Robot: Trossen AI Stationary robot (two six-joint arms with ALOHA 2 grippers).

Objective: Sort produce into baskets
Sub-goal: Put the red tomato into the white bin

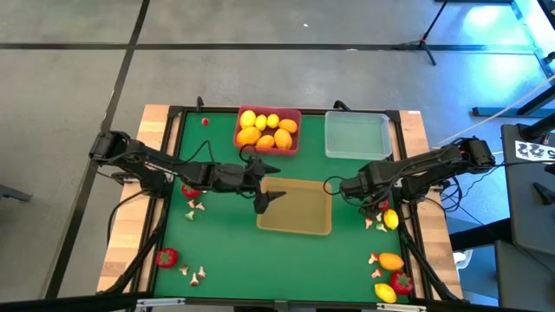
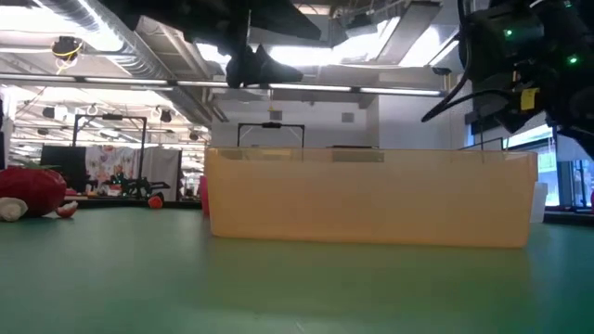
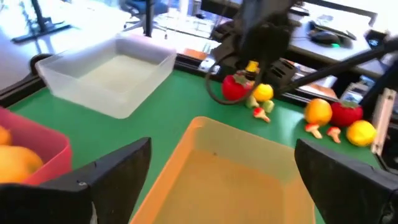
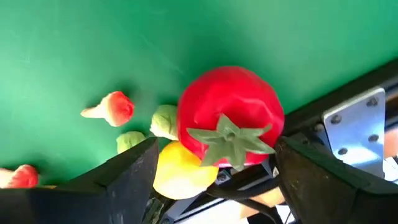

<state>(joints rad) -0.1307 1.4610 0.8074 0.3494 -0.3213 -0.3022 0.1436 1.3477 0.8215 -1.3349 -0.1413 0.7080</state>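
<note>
The left gripper (image 1: 268,182) is held open over the shallow tan-yellow plastic basket (image 1: 299,224); beside that basket, the right gripper (image 4: 214,165) is spread above a glossy red green-topped tomato (image 4: 230,115).

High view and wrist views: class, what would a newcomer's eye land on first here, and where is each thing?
The pink basket at the table's far edge, heaped with yellow and orange lemons, stands out against the green. The open left gripper hangs over the tan basket mid-table, which looks empty. In the right wrist view a big red tomato fills the gap between the right gripper's open fingers.
</note>
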